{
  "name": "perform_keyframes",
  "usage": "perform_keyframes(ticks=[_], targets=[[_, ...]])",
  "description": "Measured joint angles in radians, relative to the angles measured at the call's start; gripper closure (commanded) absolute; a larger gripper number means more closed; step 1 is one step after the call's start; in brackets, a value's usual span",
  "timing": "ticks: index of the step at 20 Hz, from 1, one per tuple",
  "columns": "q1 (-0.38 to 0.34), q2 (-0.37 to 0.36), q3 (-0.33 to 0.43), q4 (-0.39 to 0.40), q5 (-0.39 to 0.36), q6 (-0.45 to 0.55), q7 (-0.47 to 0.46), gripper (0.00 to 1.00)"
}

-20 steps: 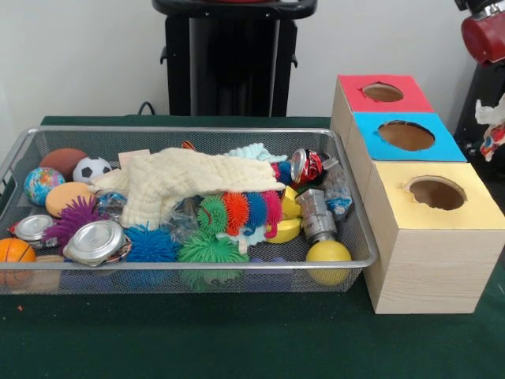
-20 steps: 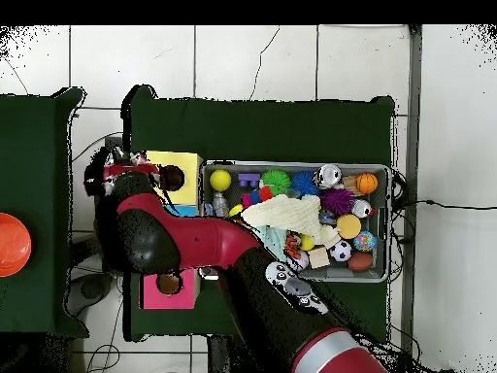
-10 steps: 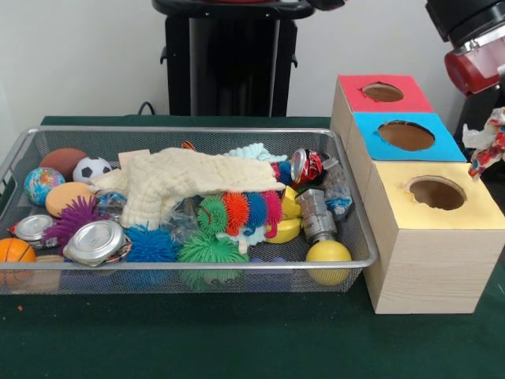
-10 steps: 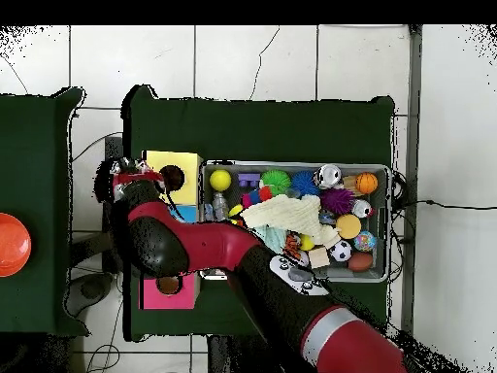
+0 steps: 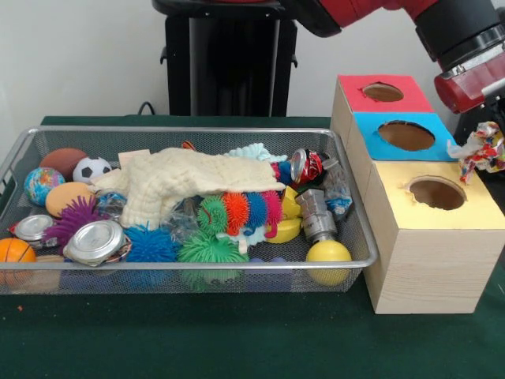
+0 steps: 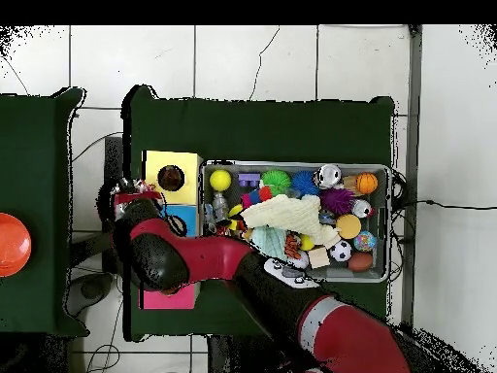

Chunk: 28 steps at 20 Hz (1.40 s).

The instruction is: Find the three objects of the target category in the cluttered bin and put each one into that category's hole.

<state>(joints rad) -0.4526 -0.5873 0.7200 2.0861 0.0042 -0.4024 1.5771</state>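
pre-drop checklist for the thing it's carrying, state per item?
1. Load held: crumpled multicoloured object hangs under the gripper: ok, though the fingers are hidden.
2. Over a hole: object sits beside the boxes, off the yellow box: not ok.
3. Yellow hole unobstructed: ok.
4. Blue hole and red hole unobstructed: ok.
5. Which hole matches the object's category: cannot tell.
6. Wire bin clear of the arm's path: ok.
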Motion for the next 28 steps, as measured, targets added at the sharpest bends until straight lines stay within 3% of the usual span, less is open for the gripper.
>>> perform_keyframes(ticks=[9,16,28], targets=[[-0.025,0.048,0.0,0.0,-0.054,0.0,0.0,1.0],[-0.07,0.047,0.005,0.0,-0.069,0.002,0.0,1.0],[-0.132,-0.013,0.054,-0.004,-0.07,0.166,0.0,1.0]])
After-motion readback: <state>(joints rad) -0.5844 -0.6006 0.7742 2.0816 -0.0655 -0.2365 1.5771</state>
